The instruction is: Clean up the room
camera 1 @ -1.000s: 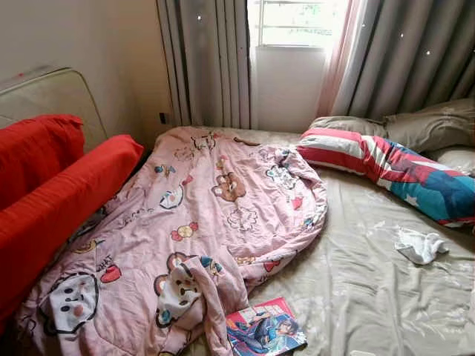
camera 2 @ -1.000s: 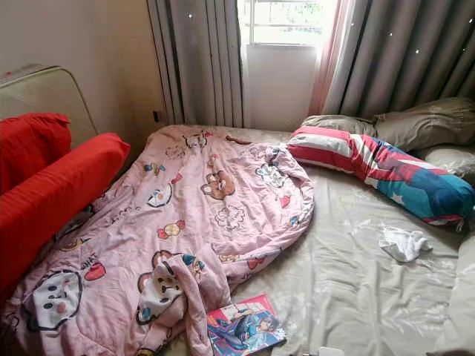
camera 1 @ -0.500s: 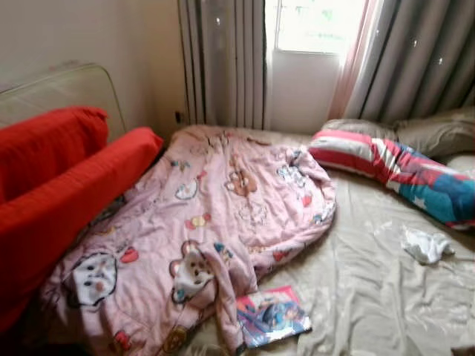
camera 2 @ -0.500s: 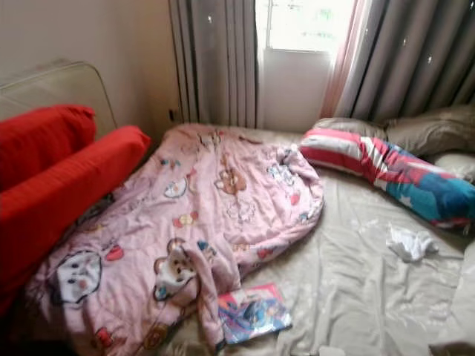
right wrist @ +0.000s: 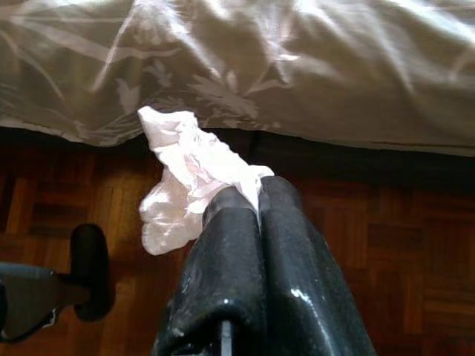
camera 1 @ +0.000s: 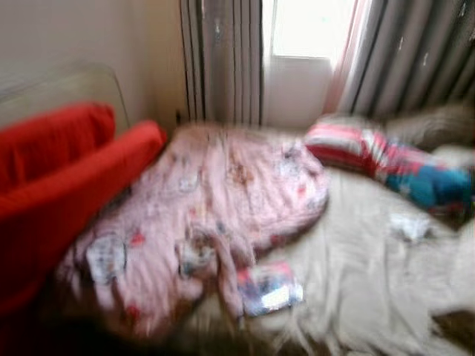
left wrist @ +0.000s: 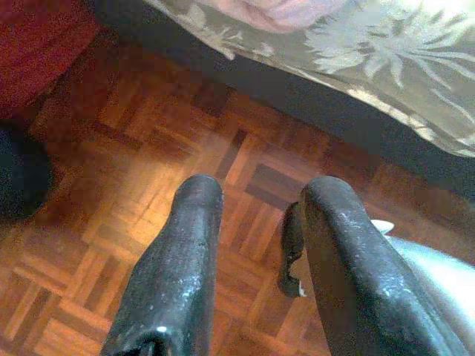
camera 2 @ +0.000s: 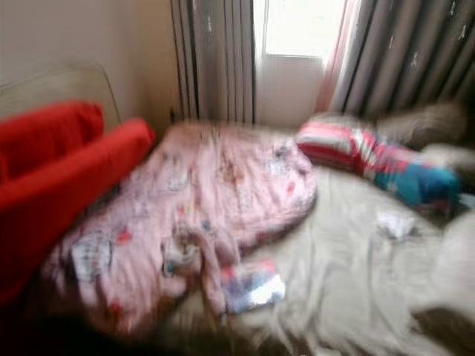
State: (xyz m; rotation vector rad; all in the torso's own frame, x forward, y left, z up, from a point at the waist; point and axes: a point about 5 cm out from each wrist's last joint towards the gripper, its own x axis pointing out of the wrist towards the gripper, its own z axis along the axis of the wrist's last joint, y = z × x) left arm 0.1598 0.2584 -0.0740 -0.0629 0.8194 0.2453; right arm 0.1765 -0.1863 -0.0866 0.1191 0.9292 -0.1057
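A rumpled pink cartoon-print quilt (camera 1: 223, 193) covers the left half of the bed. At its near corner lies a colourful book (camera 1: 269, 288) on the beige sheet (camera 1: 356, 282). Toward the right, a small white crumpled cloth (camera 1: 410, 226) rests on the sheet. My right gripper (right wrist: 256, 193) hangs low beside the bed's edge, shut on a crumpled white tissue (right wrist: 185, 178). Above the parquet floor (left wrist: 111, 215), my left gripper (left wrist: 260, 196) is open and holds nothing. The eye views are blurred.
Two red cushions (camera 1: 67, 178) stand along the bed's left side. A striped red, white and blue bolster (camera 1: 386, 159) and grey pillows lie at the head on the right. Grey curtains (camera 1: 223, 59) and a bright window are behind. The bed skirt (right wrist: 297, 81) hangs over the floor.
The whole picture has shifted and blurred, so the camera is moving. The quilt, book and white cloth lie as before on the bed.
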